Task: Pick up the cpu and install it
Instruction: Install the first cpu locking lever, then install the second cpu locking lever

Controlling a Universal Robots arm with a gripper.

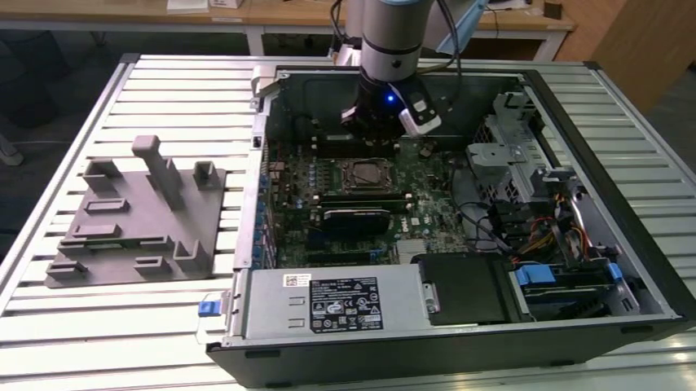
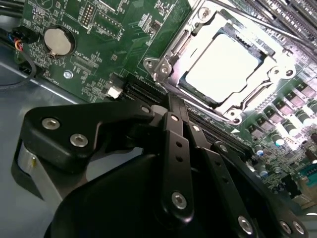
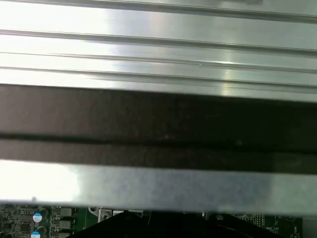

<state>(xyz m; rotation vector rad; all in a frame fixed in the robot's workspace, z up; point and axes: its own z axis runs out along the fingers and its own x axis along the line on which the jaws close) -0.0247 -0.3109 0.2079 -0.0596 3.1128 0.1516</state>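
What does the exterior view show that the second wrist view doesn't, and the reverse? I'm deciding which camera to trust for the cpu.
The exterior view adds the grey tray on the slatted table, beside the open computer case. The second wrist view adds a round coin battery on the motherboard. Both share the cpu lying in its socket, and the hand over the motherboard.

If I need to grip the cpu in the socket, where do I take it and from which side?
Take the cpu from straight above, likely by two opposite edges of its silver top. It lies flat inside the metal socket frame, which hems all four sides, so a sideways approach looks blocked.
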